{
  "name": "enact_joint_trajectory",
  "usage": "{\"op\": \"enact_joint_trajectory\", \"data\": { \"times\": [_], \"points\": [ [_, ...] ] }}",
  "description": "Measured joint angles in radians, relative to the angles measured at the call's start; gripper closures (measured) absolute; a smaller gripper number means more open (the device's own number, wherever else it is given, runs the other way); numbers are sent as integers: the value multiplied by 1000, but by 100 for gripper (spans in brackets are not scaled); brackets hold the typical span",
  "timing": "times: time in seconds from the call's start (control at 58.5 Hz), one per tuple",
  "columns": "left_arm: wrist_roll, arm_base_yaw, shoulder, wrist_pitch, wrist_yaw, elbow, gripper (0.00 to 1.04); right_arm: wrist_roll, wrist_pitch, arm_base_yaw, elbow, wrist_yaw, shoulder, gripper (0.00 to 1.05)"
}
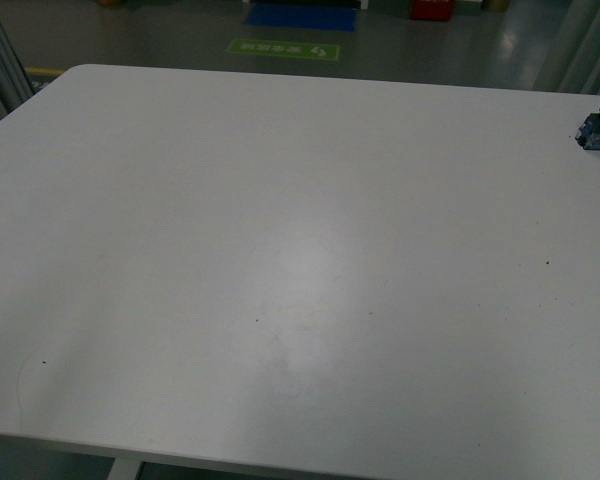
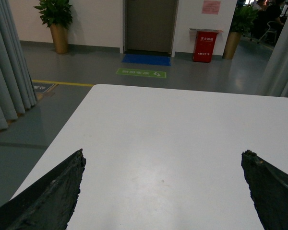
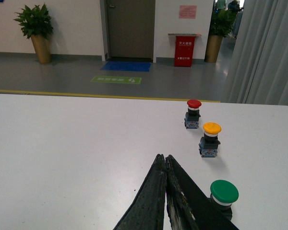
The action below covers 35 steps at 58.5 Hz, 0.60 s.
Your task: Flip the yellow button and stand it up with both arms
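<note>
The yellow button (image 3: 210,139) stands upright on the white table (image 3: 77,143), yellow cap on top, blue-clear block below; it shows only in the right wrist view. My right gripper (image 3: 163,159) is shut and empty, its tips short of the button and apart from it. My left gripper (image 2: 163,155) is open and empty above bare table (image 2: 173,124), with one black finger (image 2: 62,184) at each side of its view. Neither arm shows in the front view.
A red-capped button (image 3: 193,113) stands beyond the yellow one; it also shows at the far right table edge in the front view (image 1: 598,122). A green-capped button (image 3: 223,195) stands close beside my right gripper's fingers. Floor, curtains and plants lie beyond the table.
</note>
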Motion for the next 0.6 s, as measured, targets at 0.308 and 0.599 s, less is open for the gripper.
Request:
{"op": "enact_joint_trajectory", "data": {
  "times": [0.308, 0.599],
  "points": [
    [0, 0, 0, 0, 0, 0, 7, 0, -183, 0, 0, 0, -176, 101],
    [0, 0, 0, 0, 0, 0, 7, 0, -183, 0, 0, 0, -176, 54]
  ]
}}
